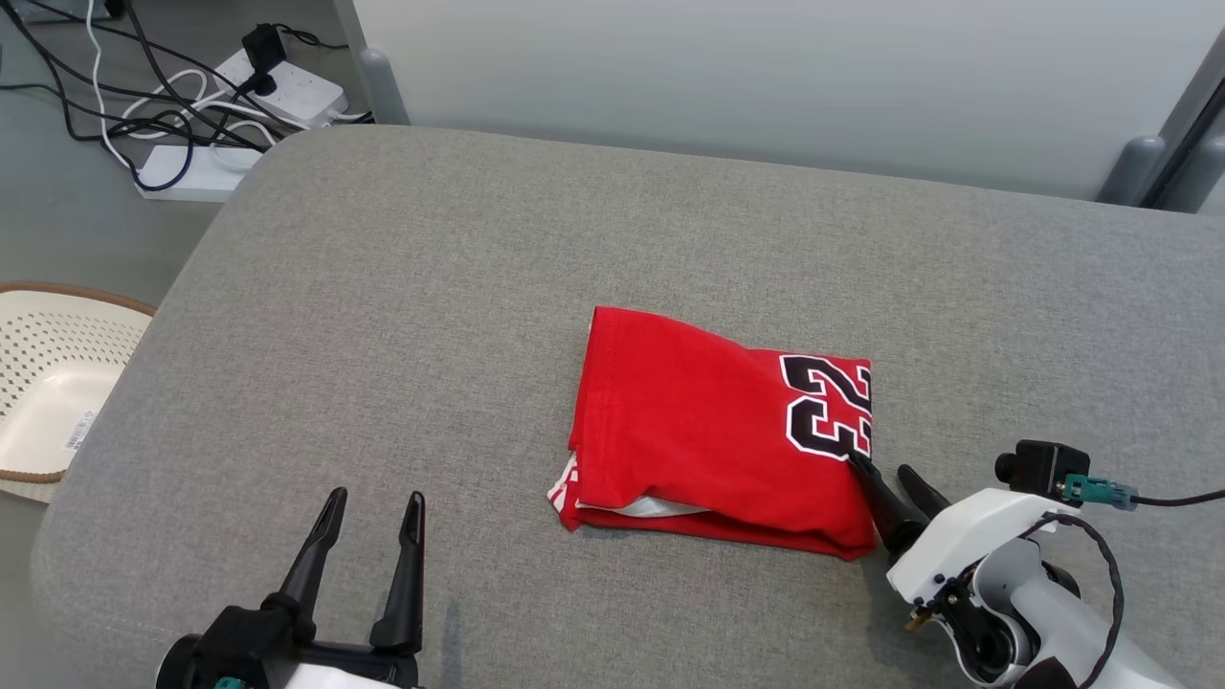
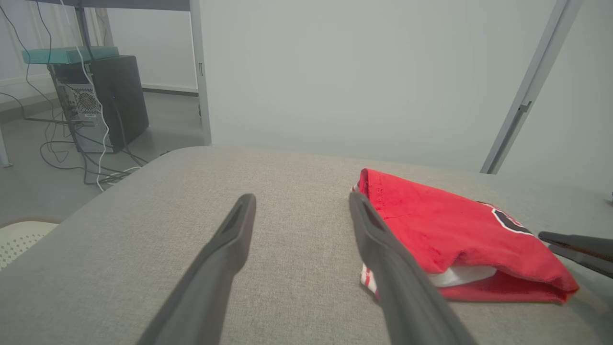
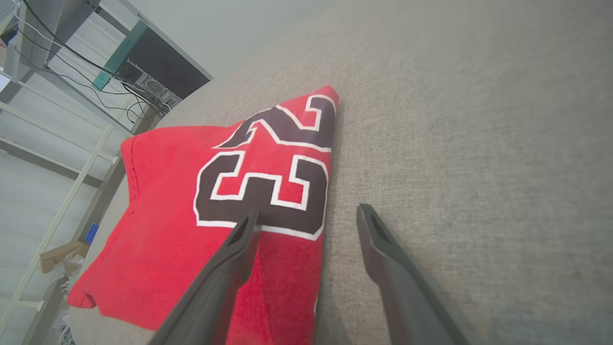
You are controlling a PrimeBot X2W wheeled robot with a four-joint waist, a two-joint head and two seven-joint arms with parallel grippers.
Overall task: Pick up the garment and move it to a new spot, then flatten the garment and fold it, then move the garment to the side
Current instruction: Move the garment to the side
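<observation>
Lying folded, red shirt, numbered edge inside spread right gripper, ungrasped, left gripper released and empty, shirt off to its right

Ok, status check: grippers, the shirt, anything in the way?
Left gripper open, empty, left of shirt. Right gripper open, straddling shirt's right edge. Red shirt folded on grey cushion. Basket off to left, on floor.

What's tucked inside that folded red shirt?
At the red shirt's open side, a white layer and a red-and-white striped edge peek out. Anything deeper is covered by the top fold.
</observation>
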